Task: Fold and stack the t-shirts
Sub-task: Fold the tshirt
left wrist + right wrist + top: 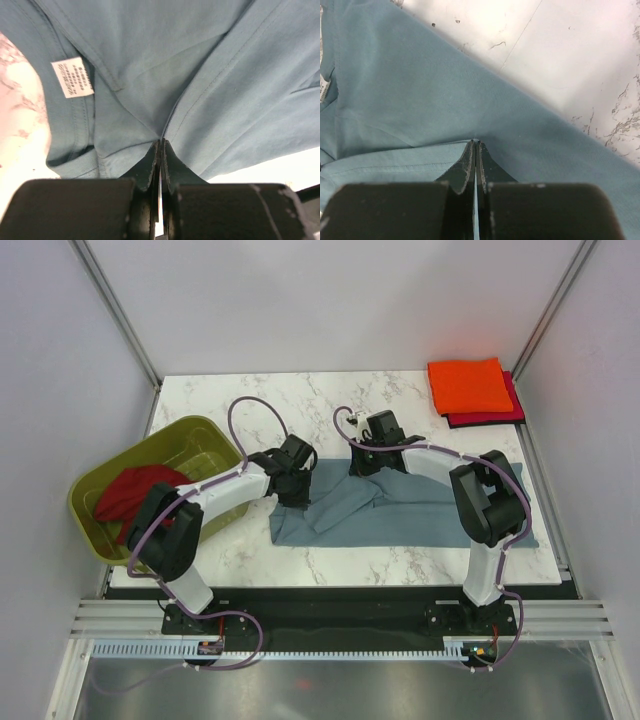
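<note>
The step in hand is the folding of the blue-grey shirt (400, 515), which lies rumpled across the middle of the table (330, 400), its far edge bunched up between the 2 arms; 2 shirts look done, since an orange shirt (466, 385) sits folded on top of a folded red shirt (500, 417) at the far right corner; a dark red shirt (135, 495) lies crumpled in the green tub (195, 425) at the left, not yet folded.

The left gripper (161, 142) is closed tight on a fold of the blue-grey cloth, with seams running away from its tips and the white label (73, 76) up to its left; the right gripper (475, 142) is likewise clamped on the same shirt, near an edge with bare marble just beyond it; in the overhead view the right pinch point sits along the far side of the shirt and the left one about midway between the far and near edges, the 2 fairly near each other.

My judgement: this is a 2-handed grasp for spreading or folding, at roughly the midpoint of the task, with 2 of 4 shirts stacked. The next move calls for both grippers to open and release the cloth onto the table.
</note>
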Controlling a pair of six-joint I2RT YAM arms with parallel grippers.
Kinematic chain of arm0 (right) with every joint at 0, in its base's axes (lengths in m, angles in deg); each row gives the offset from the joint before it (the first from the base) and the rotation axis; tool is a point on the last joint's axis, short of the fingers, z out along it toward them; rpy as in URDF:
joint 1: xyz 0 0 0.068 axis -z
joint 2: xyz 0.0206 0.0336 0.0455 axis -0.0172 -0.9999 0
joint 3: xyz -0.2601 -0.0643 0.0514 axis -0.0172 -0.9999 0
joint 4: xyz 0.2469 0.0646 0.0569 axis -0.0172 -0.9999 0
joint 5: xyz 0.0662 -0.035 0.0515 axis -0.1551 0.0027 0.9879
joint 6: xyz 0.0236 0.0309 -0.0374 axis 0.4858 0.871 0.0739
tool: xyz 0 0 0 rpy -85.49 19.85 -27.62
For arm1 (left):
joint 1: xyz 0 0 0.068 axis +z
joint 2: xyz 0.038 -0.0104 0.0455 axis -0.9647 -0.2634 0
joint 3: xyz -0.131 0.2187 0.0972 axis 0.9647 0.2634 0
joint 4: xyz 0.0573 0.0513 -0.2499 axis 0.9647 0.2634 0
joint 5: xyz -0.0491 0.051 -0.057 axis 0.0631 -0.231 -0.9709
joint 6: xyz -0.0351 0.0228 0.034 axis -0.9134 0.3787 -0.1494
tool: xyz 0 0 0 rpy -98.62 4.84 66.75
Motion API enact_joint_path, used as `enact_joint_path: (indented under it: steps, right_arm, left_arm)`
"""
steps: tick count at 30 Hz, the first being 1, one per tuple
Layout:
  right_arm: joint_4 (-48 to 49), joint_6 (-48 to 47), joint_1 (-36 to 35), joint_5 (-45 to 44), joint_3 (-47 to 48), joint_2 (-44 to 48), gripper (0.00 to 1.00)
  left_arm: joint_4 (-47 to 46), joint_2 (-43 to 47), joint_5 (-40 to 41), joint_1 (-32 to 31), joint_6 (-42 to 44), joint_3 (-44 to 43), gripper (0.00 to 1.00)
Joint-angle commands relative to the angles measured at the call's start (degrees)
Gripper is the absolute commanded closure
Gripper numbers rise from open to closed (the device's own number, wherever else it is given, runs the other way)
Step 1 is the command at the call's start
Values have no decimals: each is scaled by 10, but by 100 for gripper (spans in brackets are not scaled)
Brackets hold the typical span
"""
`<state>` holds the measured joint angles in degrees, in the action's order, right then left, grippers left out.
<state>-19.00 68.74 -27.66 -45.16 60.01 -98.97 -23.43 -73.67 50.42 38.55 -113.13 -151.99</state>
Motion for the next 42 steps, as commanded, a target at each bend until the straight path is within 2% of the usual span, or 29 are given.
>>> enact_joint_path:
  steps: [1,9,14,15,16,17,18,20,21,24,27,31,42]
  right_arm:
    - [27,6,0,-9,-2,22,100]
    - [47,16,0,-20,-15,25,100]
    - [63,25,0,-42,-29,18,100]
    - [63,27,0,-43,-31,19,97]
    - [65,30,0,-46,-35,23,94]
    - [67,33,0,-48,-41,37,93]
    - [69,40,0,-54,-43,45,87]
    - [62,47,0,-70,-37,70,79]
    - [55,56,0,-89,-33,79,73]
    - [14,77,0,-116,-18,117,65]
    - [-6,90,0,-137,-16,153,61]
    - [-28,86,5,-159,-14,183,59]
    - [-40,77,31,-176,-21,226,60]
  left_arm:
    - [3,17,38,-1,10,-26,98]
    - [15,-16,84,3,15,-50,98]
    - [19,-53,75,6,30,-68,98]
    - [23,-57,77,6,30,-73,98]
    - [25,-57,80,6,30,-73,96]
    - [31,-54,85,6,30,-75,79]
    - [38,-51,108,6,30,-79,73]
    - [49,-35,136,6,34,-99,70]
    - [62,-32,159,6,34,-109,70]
    - [67,-29,159,8,42,-143,70]
    - [71,-71,148,10,49,-181,73]
    - [89,-139,135,26,28,-223,80]
    - [95,-276,125,64,31,-332,81]
